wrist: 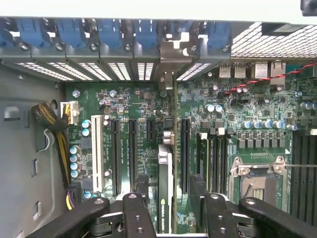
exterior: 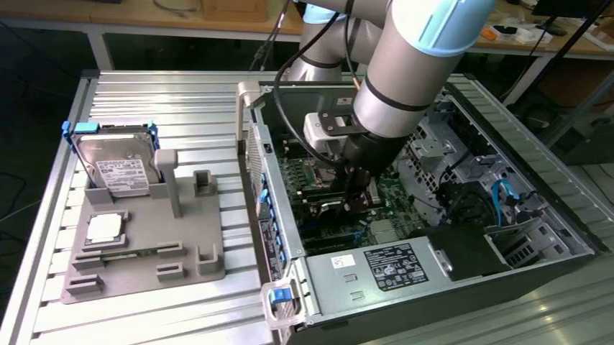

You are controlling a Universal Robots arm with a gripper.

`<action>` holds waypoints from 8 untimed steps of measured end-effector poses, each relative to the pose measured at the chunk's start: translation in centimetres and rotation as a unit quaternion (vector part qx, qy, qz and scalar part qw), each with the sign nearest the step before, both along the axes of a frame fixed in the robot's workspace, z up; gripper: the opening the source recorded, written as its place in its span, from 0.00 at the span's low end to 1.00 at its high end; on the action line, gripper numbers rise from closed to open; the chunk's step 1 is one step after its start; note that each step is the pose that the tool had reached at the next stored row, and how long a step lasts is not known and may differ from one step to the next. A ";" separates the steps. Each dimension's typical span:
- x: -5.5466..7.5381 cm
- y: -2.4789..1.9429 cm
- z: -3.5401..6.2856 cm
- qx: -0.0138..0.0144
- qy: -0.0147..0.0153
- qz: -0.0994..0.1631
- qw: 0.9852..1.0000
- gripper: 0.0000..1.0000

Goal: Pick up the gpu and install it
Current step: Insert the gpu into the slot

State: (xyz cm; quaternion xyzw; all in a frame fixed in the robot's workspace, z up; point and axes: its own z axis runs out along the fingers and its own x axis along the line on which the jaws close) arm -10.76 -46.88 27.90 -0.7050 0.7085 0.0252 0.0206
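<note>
We find the exterior view evenly lit, with mild glare on the ribbed metal counter (exterior: 172,316) and light shadow inside the computer case (exterior: 537,266). In the wrist view, the motherboard (wrist: 124,104) is bright and sharp, while the near gripper (wrist: 171,213) looks dark and soft.

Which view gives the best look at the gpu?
The wrist view: the gpu stands edge-on over the motherboard slots, between the open jaws, its bracket at the case's rear openings. In the exterior view the arm hides most of it inside the computer case.
</note>
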 end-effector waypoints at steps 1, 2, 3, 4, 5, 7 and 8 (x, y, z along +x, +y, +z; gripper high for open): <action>0.0 0.00 0.05 0.000 0.000 0.000 1.000 0.47; 0.0 0.01 0.06 0.000 -0.001 0.000 1.000 0.45; 0.0 0.01 0.06 0.000 -0.001 0.000 1.000 0.38; 0.0 0.01 0.06 0.000 -0.001 0.000 1.000 0.32; 0.0 0.01 0.06 0.000 -0.001 0.000 1.000 0.32; 0.0 0.00 0.07 0.000 -0.001 0.000 1.000 0.26; 0.0 0.01 0.07 0.000 -0.001 0.000 1.000 0.20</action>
